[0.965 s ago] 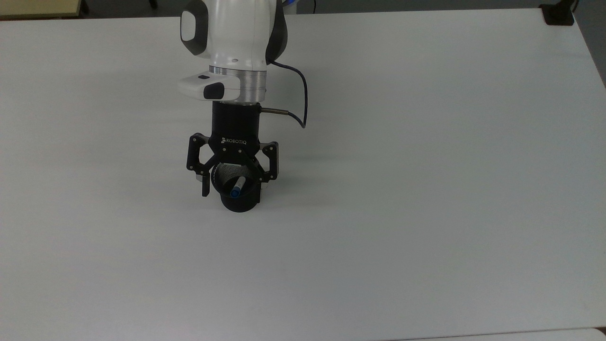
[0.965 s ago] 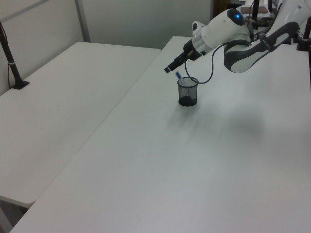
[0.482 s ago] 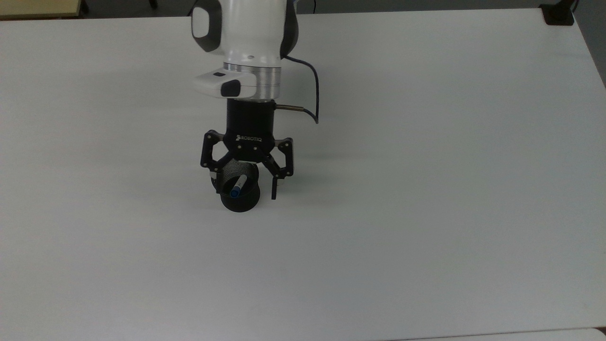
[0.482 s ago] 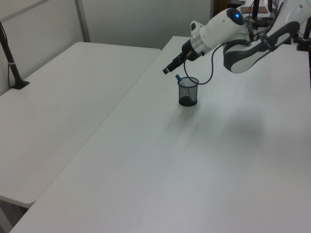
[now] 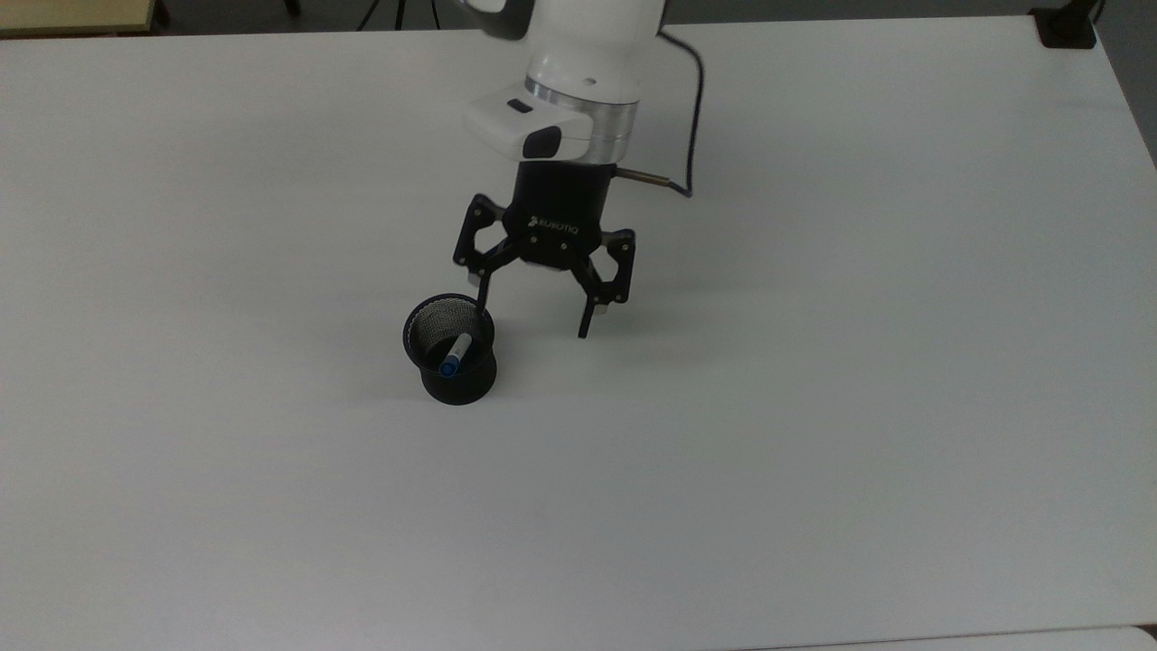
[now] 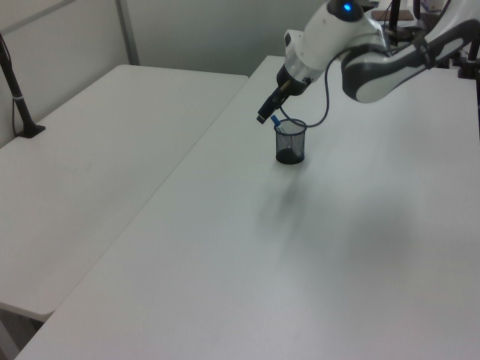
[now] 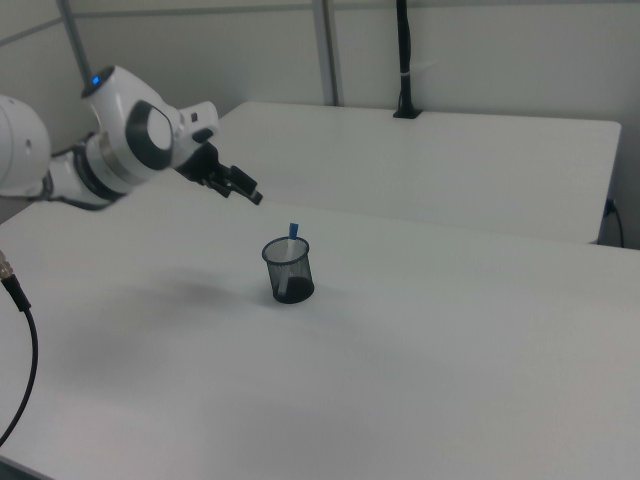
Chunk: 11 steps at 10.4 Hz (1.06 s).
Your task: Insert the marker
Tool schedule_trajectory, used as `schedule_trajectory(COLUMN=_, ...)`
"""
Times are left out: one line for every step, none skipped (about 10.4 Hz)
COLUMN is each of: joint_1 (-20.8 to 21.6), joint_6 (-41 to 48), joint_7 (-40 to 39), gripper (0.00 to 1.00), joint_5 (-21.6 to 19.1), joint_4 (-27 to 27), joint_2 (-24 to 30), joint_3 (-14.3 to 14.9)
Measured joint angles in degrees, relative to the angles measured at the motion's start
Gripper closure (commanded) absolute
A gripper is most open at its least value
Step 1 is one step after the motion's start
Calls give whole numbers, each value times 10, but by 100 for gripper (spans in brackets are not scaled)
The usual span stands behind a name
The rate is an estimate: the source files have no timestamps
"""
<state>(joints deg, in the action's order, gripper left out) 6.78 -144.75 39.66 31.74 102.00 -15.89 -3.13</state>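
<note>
The marker (image 5: 455, 353) stands slanted inside a black mesh cup (image 5: 449, 351), its blue cap poking above the rim. The marker (image 7: 292, 236) and cup (image 7: 289, 271) show in the right view, and the cup (image 6: 290, 141) in the left view too. My gripper (image 5: 533, 315) hangs open and empty above the table, to the top view's right of the cup and clear of it. In the right view the gripper (image 7: 243, 187) is up and to the left of the cup; in the left view the gripper (image 6: 265, 114) sits just above its rim.
The white table (image 5: 813, 407) stretches wide around the cup. A second white table (image 6: 90, 157) adjoins it in the left view. A black post (image 7: 404, 60) is clamped to the far table in the right view. A cable (image 5: 691, 99) trails from my wrist.
My gripper, empty, has lifted away from over the cup and moved toward the top view's right. The marker stays in the cup.
</note>
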Motion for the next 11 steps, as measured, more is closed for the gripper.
schedule_trajectory(joint_1=16, joint_6=73, joint_7=-31, gripper=0, joint_5=-54, joint_4=-25, joint_2=5, joint_3=0)
schedule_trajectory(joint_1=25, joint_6=135, joint_7=-80, gripper=0, joint_5=-105, joint_4=-45, joint_2=10, joint_3=0)
schedule_trajectory(joint_1=29, joint_6=213, joint_7=-154, gripper=0, joint_5=-165, joint_4=-70, joint_2=24, joint_3=1)
schedule_trajectory(joint_1=29, joint_6=279, joint_7=-218, gripper=0, joint_5=-205, joint_4=-86, joint_2=47, joint_3=4)
schedule_trajectory(joint_1=26, joint_6=350, joint_7=-280, gripper=0, joint_5=-231, joint_4=-92, joint_2=80, joint_3=8)
schedule_trajectory(joint_1=23, joint_6=408, joint_7=-319, gripper=0, joint_5=-239, joint_4=-92, joint_2=108, joint_3=12)
schedule_trajectory(joint_1=21, joint_6=455, joint_7=-347, gripper=0, joint_5=-243, joint_4=-92, joint_2=129, joint_3=21)
schedule_trajectory(joint_1=15, joint_6=480, joint_7=-360, gripper=0, joint_5=-260, joint_4=-91, joint_2=142, joint_3=27)
schedule_trajectory(joint_1=4, joint_6=489, joint_7=-366, gripper=0, joint_5=-287, joint_4=-90, joint_2=151, joint_3=32)
schedule_trajectory(joint_1=-10, joint_6=499, joint_7=-372, gripper=0, joint_5=-302, joint_4=-90, joint_2=158, joint_3=34)
schedule_trajectory(joint_1=-17, joint_6=512, joint_7=-375, gripper=0, joint_5=-308, joint_4=-90, joint_2=162, joint_3=34)
